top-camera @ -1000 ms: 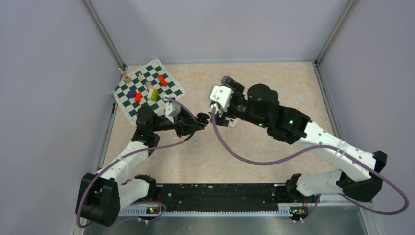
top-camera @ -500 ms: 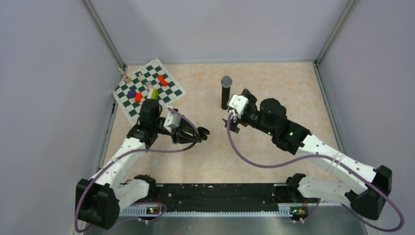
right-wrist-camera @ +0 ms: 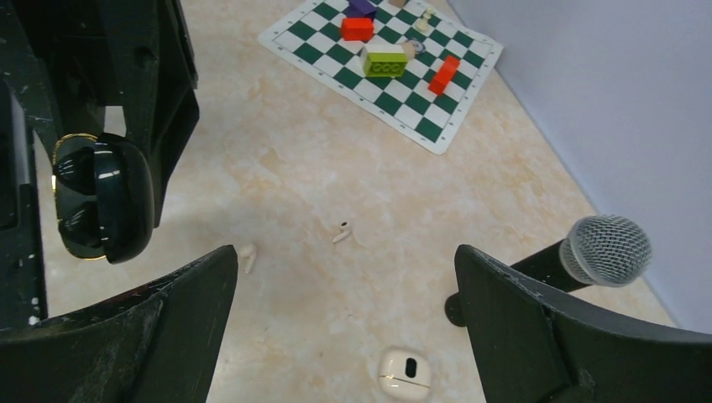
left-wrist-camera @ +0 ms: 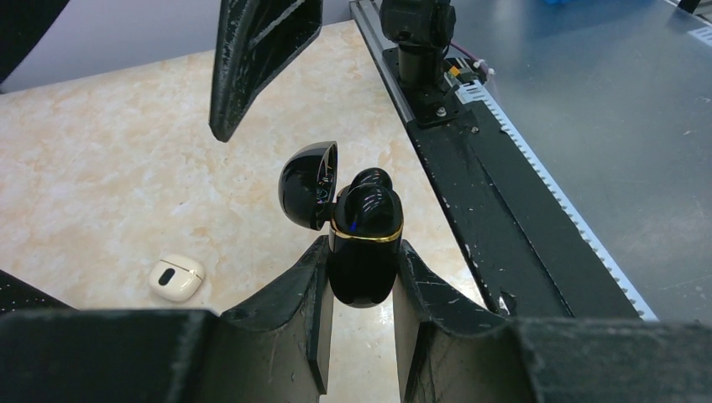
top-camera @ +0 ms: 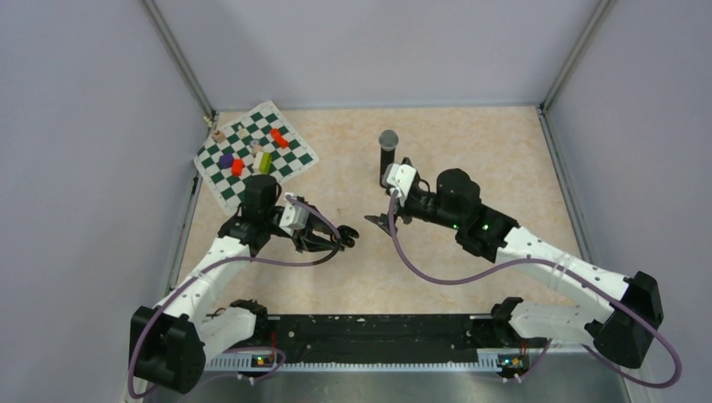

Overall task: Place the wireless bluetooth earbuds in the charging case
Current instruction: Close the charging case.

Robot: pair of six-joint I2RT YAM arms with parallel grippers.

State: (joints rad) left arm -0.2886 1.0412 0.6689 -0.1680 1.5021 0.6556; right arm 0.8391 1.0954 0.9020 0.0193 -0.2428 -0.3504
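My left gripper (left-wrist-camera: 363, 252) is shut on a black charging case (left-wrist-camera: 363, 252) with a gold rim, and holds it above the table. Its lid (left-wrist-camera: 309, 185) is flipped open. Dark rounded buds (left-wrist-camera: 369, 191) sit in its top. In the top view my left gripper (top-camera: 340, 239) is left of centre. My right gripper (right-wrist-camera: 344, 252) is open and empty, just right of it (top-camera: 382, 220). Below it lie two whitish earbuds (right-wrist-camera: 341, 232) (right-wrist-camera: 247, 256) and a closed white case (right-wrist-camera: 405, 372). The held black case also shows in the right wrist view (right-wrist-camera: 105, 201).
A black microphone (top-camera: 387, 155) stands upright just behind my right gripper and also shows in the right wrist view (right-wrist-camera: 600, 250). A green-and-white chessboard mat (top-camera: 256, 155) with coloured blocks lies at the back left. The white case also shows in the left wrist view (left-wrist-camera: 176, 277).
My right gripper has moved lower, uncovering more of the microphone. My left gripper has moved nearer with the case.
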